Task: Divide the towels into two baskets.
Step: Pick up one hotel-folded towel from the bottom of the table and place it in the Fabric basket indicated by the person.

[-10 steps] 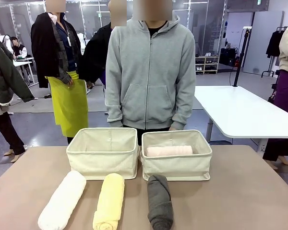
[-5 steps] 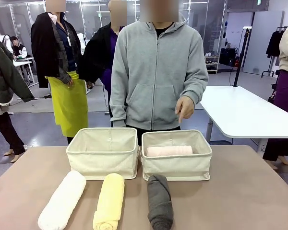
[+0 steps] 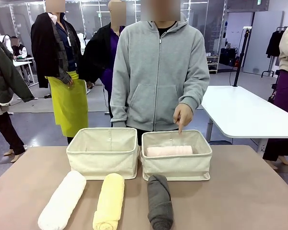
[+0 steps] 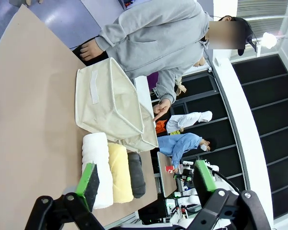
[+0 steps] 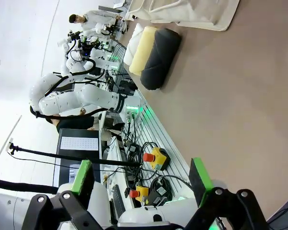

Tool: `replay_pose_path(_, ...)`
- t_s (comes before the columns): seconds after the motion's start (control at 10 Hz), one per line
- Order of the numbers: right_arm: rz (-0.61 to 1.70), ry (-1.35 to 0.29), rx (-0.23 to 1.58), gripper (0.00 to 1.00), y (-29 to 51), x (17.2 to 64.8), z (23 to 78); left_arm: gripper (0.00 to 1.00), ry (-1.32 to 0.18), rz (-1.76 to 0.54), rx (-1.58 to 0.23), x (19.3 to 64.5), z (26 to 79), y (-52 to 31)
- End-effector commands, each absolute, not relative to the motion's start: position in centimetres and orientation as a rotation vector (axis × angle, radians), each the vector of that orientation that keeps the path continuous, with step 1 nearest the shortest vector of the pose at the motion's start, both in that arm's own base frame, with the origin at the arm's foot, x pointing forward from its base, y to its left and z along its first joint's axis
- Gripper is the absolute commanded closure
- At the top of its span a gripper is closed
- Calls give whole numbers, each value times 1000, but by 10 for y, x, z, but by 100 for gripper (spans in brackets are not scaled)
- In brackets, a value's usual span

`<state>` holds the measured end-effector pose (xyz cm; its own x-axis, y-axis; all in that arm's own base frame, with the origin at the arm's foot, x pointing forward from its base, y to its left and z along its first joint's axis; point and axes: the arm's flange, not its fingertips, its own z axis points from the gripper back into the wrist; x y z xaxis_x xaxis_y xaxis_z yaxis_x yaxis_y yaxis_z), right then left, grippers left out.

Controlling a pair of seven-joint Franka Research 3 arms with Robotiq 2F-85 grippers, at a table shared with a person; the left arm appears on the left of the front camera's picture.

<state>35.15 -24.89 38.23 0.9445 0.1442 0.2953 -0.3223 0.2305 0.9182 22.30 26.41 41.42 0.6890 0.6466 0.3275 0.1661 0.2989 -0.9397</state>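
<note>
The pale pink towel (image 3: 169,151) lies crosswise, long axis left to right, inside the right basket (image 3: 177,168). The white towel (image 3: 62,200), yellow towel (image 3: 109,201) and dark grey towel (image 3: 160,201) lie on the counter (image 3: 240,191) before both baskets, their ends toward the person. The person's hand (image 3: 183,115) hangs over that basket's far rim with the index finger pointing down, and the left fingers (image 4: 90,179) and right fingers (image 5: 81,177) stand spread, holding nothing.

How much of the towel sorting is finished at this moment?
Done: the pink towel lies in the right basket, where the person's hand points. In hand: nothing; left gripper and right gripper are open. To do: white towel, yellow towel and grey towel lie on the table.
</note>
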Motion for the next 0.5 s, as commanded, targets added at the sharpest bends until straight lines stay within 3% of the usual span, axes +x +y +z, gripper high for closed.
replay_pose_path(0.0,277,-126,1283,0,-237,347,390,0,-797,357,-1263,220,417,265)
replay_pose_path(0.4,49,72,1091,0,-78,356,430,0,-797,357,-1263,220,417,265)
